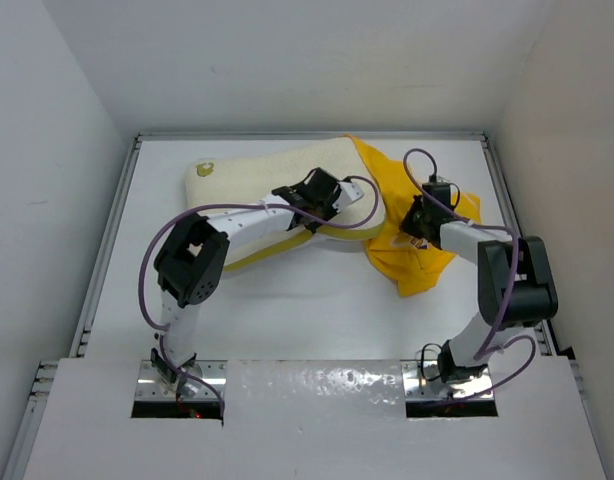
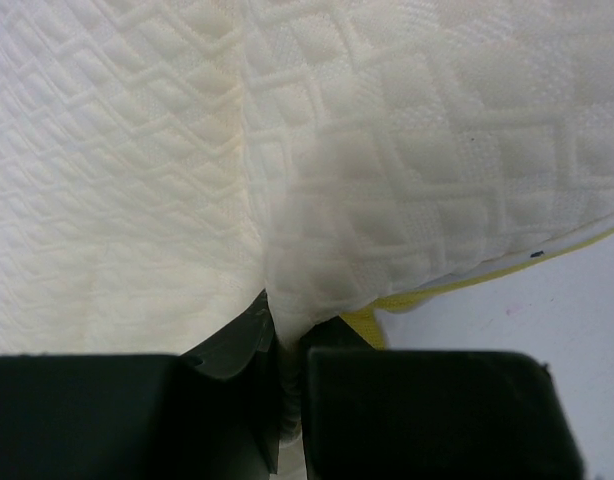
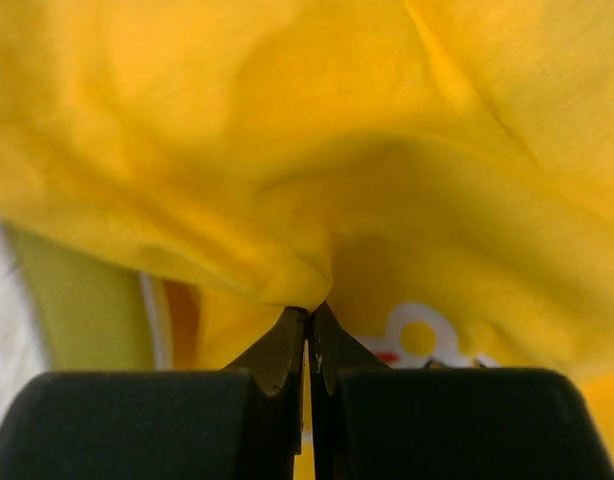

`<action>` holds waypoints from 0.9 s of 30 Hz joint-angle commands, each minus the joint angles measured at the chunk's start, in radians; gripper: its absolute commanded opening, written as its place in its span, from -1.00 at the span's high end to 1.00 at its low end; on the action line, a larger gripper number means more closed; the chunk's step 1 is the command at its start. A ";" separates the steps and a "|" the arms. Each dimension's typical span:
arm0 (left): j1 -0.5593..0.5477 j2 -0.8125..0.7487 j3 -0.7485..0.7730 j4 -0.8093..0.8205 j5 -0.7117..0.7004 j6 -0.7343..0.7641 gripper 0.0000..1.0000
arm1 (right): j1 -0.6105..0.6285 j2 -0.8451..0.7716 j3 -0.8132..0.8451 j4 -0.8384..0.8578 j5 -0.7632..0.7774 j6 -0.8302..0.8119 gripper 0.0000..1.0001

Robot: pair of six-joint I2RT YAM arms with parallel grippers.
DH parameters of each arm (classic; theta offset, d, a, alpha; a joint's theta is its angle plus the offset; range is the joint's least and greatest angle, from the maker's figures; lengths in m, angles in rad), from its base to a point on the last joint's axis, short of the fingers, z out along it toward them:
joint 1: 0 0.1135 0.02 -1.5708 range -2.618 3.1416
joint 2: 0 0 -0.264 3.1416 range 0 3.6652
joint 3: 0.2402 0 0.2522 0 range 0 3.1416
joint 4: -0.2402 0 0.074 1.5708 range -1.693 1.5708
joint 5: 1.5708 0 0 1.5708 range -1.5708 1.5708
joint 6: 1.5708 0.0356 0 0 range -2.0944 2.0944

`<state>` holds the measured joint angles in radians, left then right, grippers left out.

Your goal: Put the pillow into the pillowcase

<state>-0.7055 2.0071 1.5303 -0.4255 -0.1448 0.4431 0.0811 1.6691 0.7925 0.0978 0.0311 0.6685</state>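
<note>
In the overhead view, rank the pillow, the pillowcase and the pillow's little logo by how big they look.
pillow, partly covered by an arm
pillowcase, crumpled, showing less
logo, by far smallest

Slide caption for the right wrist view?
Right hand pinching a gathered fold of the yellow pillowcase, fingers closed tight at the tips.

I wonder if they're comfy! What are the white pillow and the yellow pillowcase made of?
The pillow looks like soft, matte cream quilted fabric: raised stitched patterns, puckering where the left pincer pinches it, so probably padded. The pillowcase looks like thin, smooth yellow cloth, perhaps cotton: it folds and bunches loosely at the right pincer.
</note>
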 commanded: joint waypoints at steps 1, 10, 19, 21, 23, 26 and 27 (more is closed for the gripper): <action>0.001 -0.044 0.011 0.025 -0.071 -0.018 1.00 | 0.006 -0.171 0.028 -0.032 -0.026 -0.137 1.00; 0.003 0.038 0.093 0.024 -0.190 -0.052 1.00 | 0.006 -0.356 0.091 -0.349 -0.421 -0.414 1.00; 0.001 0.094 0.212 -0.013 -0.125 -0.119 1.00 | 0.023 -0.327 0.153 -0.497 -0.704 -0.501 1.00; 0.001 0.094 0.252 -0.022 -0.084 -0.135 1.00 | 0.023 -0.313 0.145 -0.481 -0.714 -0.489 1.00; 0.003 0.091 0.283 -0.039 -0.050 -0.155 1.00 | 0.025 -0.295 0.148 -0.451 -0.714 -0.463 1.00; 0.003 0.087 0.324 -0.084 0.036 -0.168 1.00 | 0.023 -0.269 0.174 -0.415 -0.706 -0.420 1.00; 0.003 0.087 0.324 -0.102 0.086 -0.167 1.00 | 0.023 -0.255 0.188 -0.397 -0.680 -0.391 0.61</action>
<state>-0.7067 2.1151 1.7870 -0.5667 -0.1608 0.3164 0.0967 1.4006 0.9215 -0.3340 -0.6102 0.2333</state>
